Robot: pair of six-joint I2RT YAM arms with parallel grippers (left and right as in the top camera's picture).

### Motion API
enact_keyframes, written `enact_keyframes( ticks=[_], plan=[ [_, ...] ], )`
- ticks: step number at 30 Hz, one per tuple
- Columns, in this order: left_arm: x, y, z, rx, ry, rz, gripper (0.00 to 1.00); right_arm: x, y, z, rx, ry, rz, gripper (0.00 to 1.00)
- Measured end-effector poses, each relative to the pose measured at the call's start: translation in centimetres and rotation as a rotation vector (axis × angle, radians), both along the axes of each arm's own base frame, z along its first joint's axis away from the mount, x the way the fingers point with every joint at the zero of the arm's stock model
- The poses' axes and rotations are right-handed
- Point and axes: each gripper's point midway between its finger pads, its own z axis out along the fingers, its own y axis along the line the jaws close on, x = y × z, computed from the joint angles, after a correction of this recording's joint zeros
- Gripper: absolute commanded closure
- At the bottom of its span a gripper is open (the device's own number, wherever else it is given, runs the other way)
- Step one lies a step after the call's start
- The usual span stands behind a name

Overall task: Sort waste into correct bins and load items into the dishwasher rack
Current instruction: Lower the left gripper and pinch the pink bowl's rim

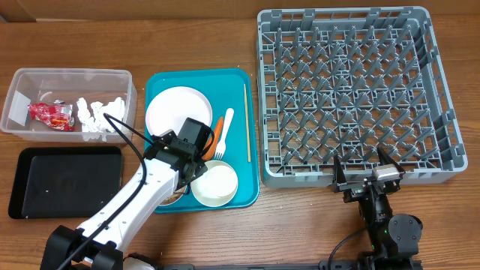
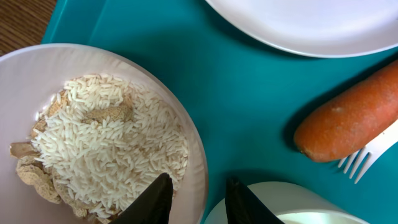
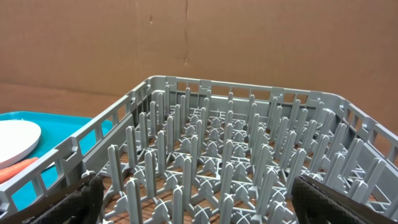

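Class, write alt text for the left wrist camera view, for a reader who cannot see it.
Close-up: the left gripper, fingers apart, straddles the rim of a white bowl of rice scraps on a teal tray. At right lie an orange carrot and fork tines; a white plate shows at top, the rim of a second bowl at bottom.

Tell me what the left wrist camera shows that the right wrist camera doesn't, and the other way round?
Only the left wrist view: a white bowl holding rice, fork tines, and the rim of a second white bowl. Only the right wrist view: the grey dishwasher rack, with no dishes in it, and a brown cardboard wall behind. Both: the teal tray, the edge of the white plate and the orange carrot.
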Motion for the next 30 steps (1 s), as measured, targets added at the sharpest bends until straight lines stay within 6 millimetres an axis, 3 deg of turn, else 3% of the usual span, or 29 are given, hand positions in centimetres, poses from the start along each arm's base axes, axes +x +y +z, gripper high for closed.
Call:
enact_keyframes(
  ticks=[23, 30],
  plan=[
    [-0.5, 0.6, -0.8, 0.026, 0.005, 0.003, 0.71, 0.0, 0.0, 0.0, 0.0, 0.0, 0.0, 0.0],
    [-0.4, 0.7, -0.9, 0.028, -0.005, 0.004, 0.77, 0.0, 0.0, 0.0, 0.0, 0.0, 0.0, 0.0]
  ],
)
